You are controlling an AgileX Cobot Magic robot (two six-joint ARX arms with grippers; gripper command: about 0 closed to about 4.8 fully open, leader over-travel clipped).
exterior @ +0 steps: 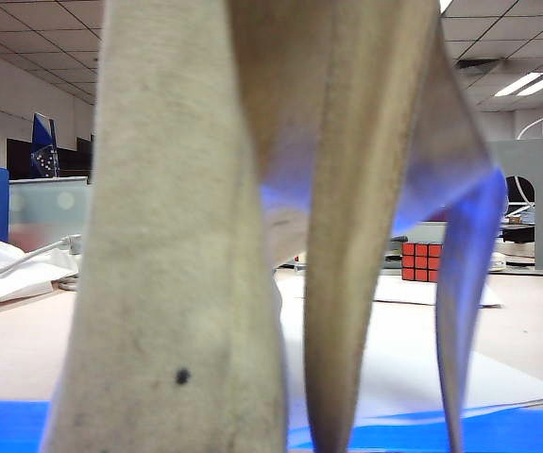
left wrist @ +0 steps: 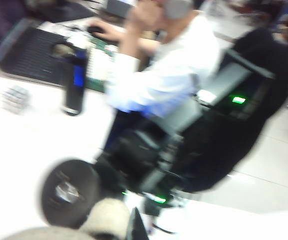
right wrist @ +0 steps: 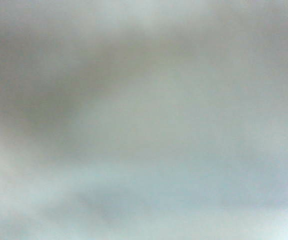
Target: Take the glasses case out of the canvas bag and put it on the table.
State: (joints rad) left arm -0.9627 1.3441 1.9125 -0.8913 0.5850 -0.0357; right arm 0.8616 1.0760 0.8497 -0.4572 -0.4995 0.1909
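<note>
We find the canvas bag (exterior: 177, 236) hanging close before the exterior camera, its cloth and a beige strap (exterior: 347, 245) filling most of that view and clear of the table (exterior: 526, 330) in places. The glasses case shows in no view; we judge it to be inside the bag, but that cannot be confirmed.

Neither gripper is visible in the exterior view. In the left wrist view, only a dark sliver at the frame edge with a pale cloth-like lump beside it may belong to the left gripper (left wrist: 133, 227); its fingers are together, and whether cloth is pinched between them cannot be told. The right wrist view is a uniform grey-white blur, probably cloth against the lens; the right gripper is not seen, its fingers are closed, and whether anything lies between them is unknown.

Handling judgement: the bag is soft and limp and will fold and slide around the fingers, so it needs holding at the rim or strap. The case, being a rounded hard shell, should be light, stiff and rather slippery; we would take it across its narrow middle, fingers on the long sides.

The exterior and left wrist views both show the Rubik's cube; only the exterior view shows white paper sheets (exterior: 422, 368) on the table behind the bag. Only the left wrist view shows a seated person (left wrist: 169, 70) at a keyboard (left wrist: 28, 50).
</note>
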